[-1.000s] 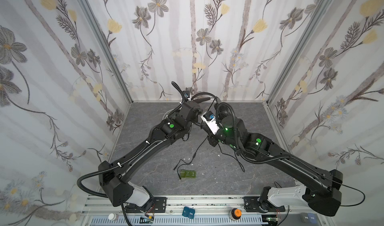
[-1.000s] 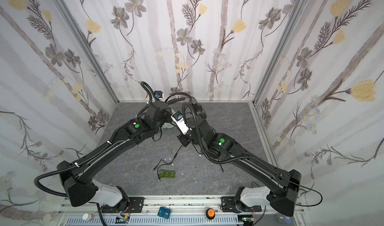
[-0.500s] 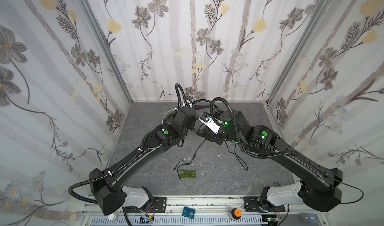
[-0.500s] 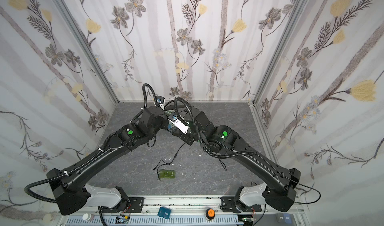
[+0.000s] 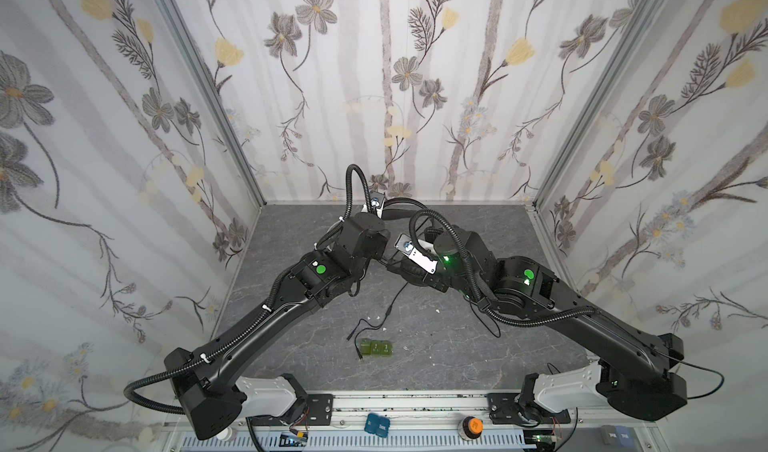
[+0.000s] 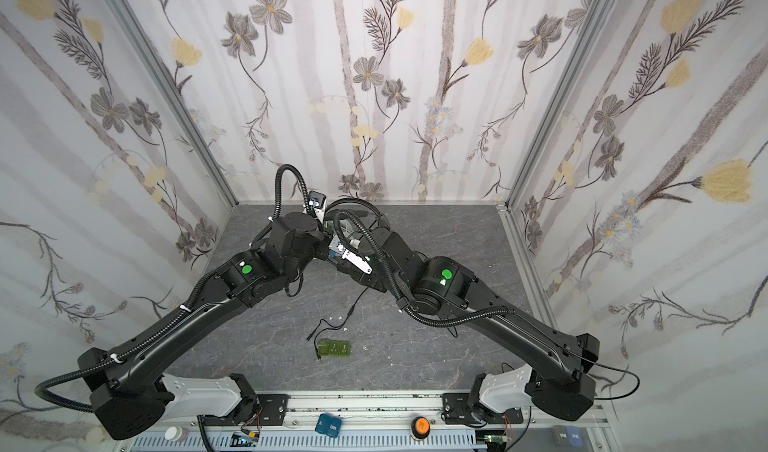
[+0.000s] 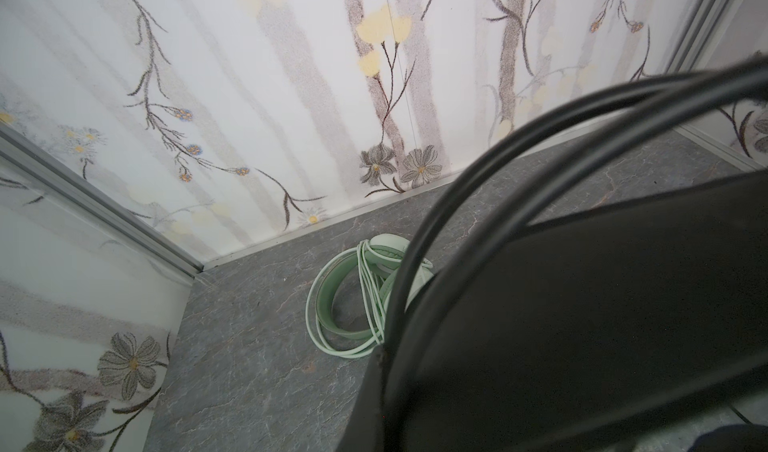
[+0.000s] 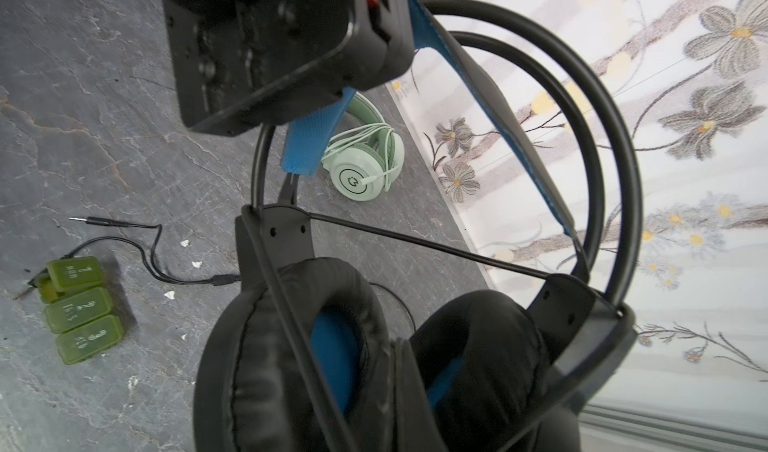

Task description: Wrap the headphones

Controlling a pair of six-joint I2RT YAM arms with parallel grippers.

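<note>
The black headphones [image 8: 340, 346], with blue inner accents, hang above the table between my two arms. My left gripper [image 7: 395, 408] is shut on their blue-lined headband [image 8: 307, 146]; the thin black bows [image 7: 498, 155] arch in front of that camera. My right gripper [image 8: 395, 387] is shut on their thin black cable. Their black cable [image 5: 392, 304] trails down to the table and ends in plugs [image 8: 87, 221]. The mint green headphones [image 7: 353, 296] lie by the back wall with the pale cable wound round them, and they also show in the right wrist view [image 8: 361, 163].
A row of small green blocks [image 5: 376, 348] lies on the grey table [image 5: 478, 346] toward the front, beside the cable's plugs. White scraps [image 5: 376, 317] are scattered near them. Flowered walls [image 5: 415, 96] close in the back and both sides.
Both arms have lifted the black headphones a little. Both grips hold as before, and the cable end still rests on the table.
</note>
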